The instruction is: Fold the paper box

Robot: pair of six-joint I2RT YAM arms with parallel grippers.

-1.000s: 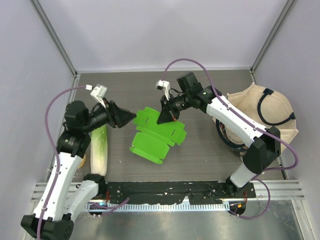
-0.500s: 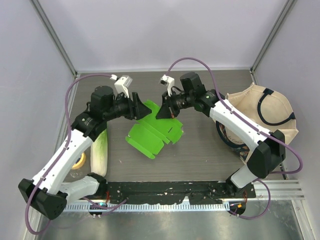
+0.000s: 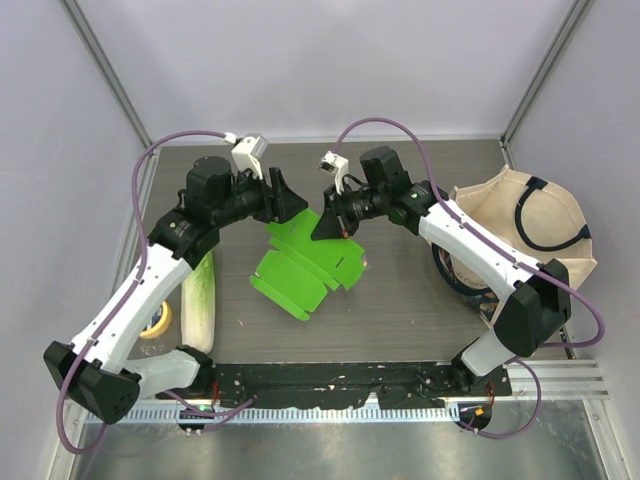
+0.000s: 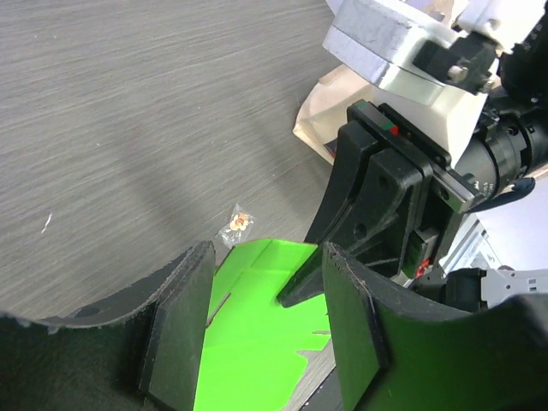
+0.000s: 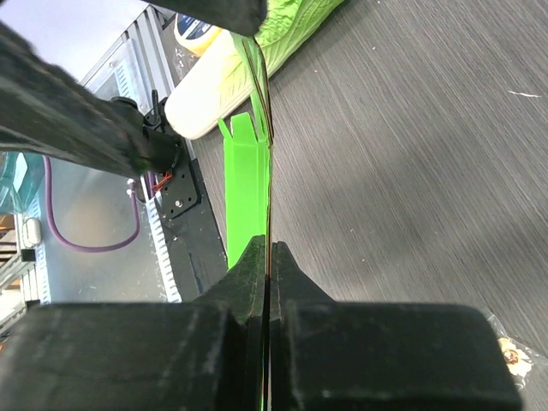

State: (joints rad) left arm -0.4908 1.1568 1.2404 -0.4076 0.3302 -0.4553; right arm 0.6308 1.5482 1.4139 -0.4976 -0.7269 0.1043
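Near the middle of the surface, slightly toward its left edge, hangs the paper box, a bright green blank of thin die-cut card. Its outline is irregular, with several flaps, small tabs and notched edges, and faint crease lines and short slits cross the panels. The broad panel nearest the near edge hangs in the air above the surface and is turned at an angle to that edge; the part toward the far edge is raised off the surface too. The right tool is closed tight on this raised far edge, and in the right wrist view the card runs edge-on as a thin green line between the pressed fingers. The left tool sits just beside the raised far-left flap with its fingers standing well apart; in the left wrist view green card shows in the gap between them, but contact cannot be told. A small pale scrap lies on the surface just beyond the card. A long pale cabbage lies along the left edge, and a beige tote bag occupies the right edge.
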